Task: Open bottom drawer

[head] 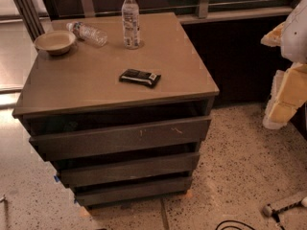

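Observation:
The dark grey-brown cabinet stands in the middle of the camera view with three handleless drawer fronts. The bottom drawer is the lowest and shortest front, just above the floor, and sits back in line under the middle drawer. The tallest top drawer has pale scratch marks. My gripper, white and pale yellow, is at the right edge of the view. It is well to the right of the cabinet, above the level of the bottom drawer, and touches nothing.
On the cabinet top are an upright water bottle, a bottle lying on its side, a tan bowl and a black packet. Speckled floor surrounds the cabinet. A dark wall stands behind on the right. A black cable and a white object lie at the bottom right.

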You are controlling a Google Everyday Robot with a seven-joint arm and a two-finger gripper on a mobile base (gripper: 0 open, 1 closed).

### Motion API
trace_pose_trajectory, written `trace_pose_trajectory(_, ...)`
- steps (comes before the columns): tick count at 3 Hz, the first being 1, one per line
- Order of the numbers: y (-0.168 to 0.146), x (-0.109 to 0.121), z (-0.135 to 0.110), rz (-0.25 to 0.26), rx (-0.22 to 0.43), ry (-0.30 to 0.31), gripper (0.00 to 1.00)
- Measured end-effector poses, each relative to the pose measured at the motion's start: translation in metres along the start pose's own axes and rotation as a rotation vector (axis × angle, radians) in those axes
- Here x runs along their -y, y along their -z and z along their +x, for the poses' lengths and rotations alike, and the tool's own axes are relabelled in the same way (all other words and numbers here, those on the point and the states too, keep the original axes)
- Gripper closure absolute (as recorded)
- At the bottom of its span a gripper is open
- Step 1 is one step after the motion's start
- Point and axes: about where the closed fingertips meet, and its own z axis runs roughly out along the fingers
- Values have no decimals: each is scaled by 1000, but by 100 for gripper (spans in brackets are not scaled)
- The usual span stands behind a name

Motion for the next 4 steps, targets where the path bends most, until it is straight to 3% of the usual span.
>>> trace_pose_trajectory(1, 0, 0, 0, 0, 0, 0, 0)
trace_pose_trajectory(2, 0, 0, 0, 0, 0, 0, 16)
trace_pose_trajectory(3, -18, -8, 6, -6, 37, -8, 39)
trace_pose_trajectory(4, -62, -25, 8, -47, 120, -10, 63)
